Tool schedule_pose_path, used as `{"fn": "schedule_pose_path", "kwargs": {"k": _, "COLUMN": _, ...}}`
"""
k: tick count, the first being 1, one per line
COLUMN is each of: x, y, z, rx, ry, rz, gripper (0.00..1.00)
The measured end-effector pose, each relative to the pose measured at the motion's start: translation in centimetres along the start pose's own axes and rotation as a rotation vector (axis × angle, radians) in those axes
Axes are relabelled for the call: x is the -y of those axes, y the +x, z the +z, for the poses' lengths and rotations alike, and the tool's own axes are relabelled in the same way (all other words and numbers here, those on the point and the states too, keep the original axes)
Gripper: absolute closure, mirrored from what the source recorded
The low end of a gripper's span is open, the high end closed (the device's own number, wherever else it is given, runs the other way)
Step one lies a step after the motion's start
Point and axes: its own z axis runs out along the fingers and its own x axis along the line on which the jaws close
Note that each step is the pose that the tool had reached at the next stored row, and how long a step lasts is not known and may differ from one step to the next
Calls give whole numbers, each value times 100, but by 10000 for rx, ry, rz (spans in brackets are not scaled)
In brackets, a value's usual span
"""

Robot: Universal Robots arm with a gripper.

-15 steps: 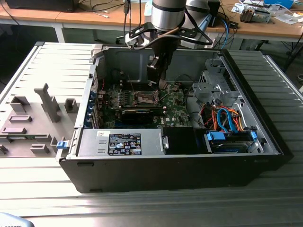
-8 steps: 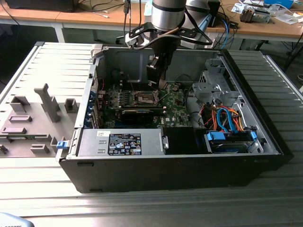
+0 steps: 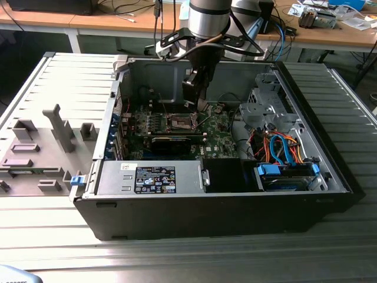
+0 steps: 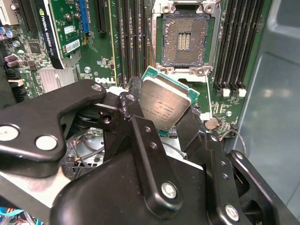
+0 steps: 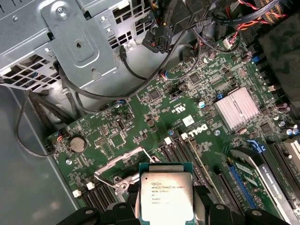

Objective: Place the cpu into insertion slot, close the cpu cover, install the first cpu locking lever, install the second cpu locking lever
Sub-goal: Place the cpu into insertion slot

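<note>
i've got the gripper (image 3: 198, 101) pinching the cpu (image 4: 165, 107) by its edges, tilted in the air inside the computer case (image 3: 235, 218), near the insertion slot (image 4: 185, 40) but not touching it. the slot's dark centre is bare, so nothing is seated; i judge step one under way, closing and both lockings left.

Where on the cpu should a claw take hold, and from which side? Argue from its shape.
By two opposite edges, coming from the metal-face side. The cpu is a thin flat square, so only its edges give parallel grip surfaces, and the underside is free to meet the slot. In the second wrist view the claw holds it this way, clamped across opposite edges.
</note>
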Motion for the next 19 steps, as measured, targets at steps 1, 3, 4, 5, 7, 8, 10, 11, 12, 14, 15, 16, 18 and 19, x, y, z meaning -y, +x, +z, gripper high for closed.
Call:
{"fn": "schedule_pose_path", "kwargs": {"k": 1, "x": 0, "y": 0, "z": 0, "rx": 0, "ry": 0, "rz": 7, "gripper": 46}}
{"fn": "schedule_pose_path", "kwargs": {"k": 3, "x": 0, "y": 0, "z": 0, "rx": -1, "ry": 1, "rz": 23, "gripper": 46}}
{"fn": "schedule_pose_path", "kwargs": {"k": 4, "x": 0, "y": 0, "z": 0, "rx": 0, "ry": 2, "rz": 36, "gripper": 46}}
{"fn": "schedule_pose_path", "kwargs": {"k": 5, "x": 0, "y": 0, "z": 1, "rx": 0, "ry": 2, "rz": 45, "gripper": 46}}
{"fn": "schedule_pose_path", "kwargs": {"k": 7, "x": 0, "y": 0, "z": 0, "rx": 0, "ry": 2, "rz": 61, "gripper": 46}}
{"fn": "schedule_pose_path", "kwargs": {"k": 8, "x": 0, "y": 0, "z": 1, "rx": 0, "ry": 2, "rz": 69, "gripper": 46}}
{"fn": "schedule_pose_path", "kwargs": {"k": 10, "x": 0, "y": 0, "z": 1, "rx": 0, "ry": 3, "rz": 85, "gripper": 46}}
{"fn": "schedule_pose_path", "kwargs": {"k": 11, "x": 0, "y": 0, "z": 1, "rx": 0, "ry": 3, "rz": 94, "gripper": 46}}
{"fn": "schedule_pose_path", "kwargs": {"k": 12, "x": 0, "y": 0, "z": 1, "rx": 0, "ry": 4, "rz": 103, "gripper": 46}}
{"fn": "schedule_pose_path", "kwargs": {"k": 14, "x": 0, "y": 0, "z": 1, "rx": 1, "ry": 4, "rz": 124, "gripper": 46}}
{"fn": "schedule_pose_path", "kwargs": {"k": 15, "x": 0, "y": 0, "z": 1, "rx": 0, "ry": 5, "rz": 132, "gripper": 46}}
{"fn": "schedule_pose_path", "kwargs": {"k": 16, "x": 0, "y": 0, "z": 1, "rx": 0, "ry": 5, "rz": 140, "gripper": 46}}
{"fn": "schedule_pose_path", "kwargs": {"k": 18, "x": 0, "y": 0, "z": 1, "rx": 0, "ry": 5, "rz": 157, "gripper": 46}}
{"fn": "schedule_pose_path", "kwargs": {"k": 19, "x": 0, "y": 0, "z": 1, "rx": 1, "ry": 6, "rz": 168, "gripper": 46}}
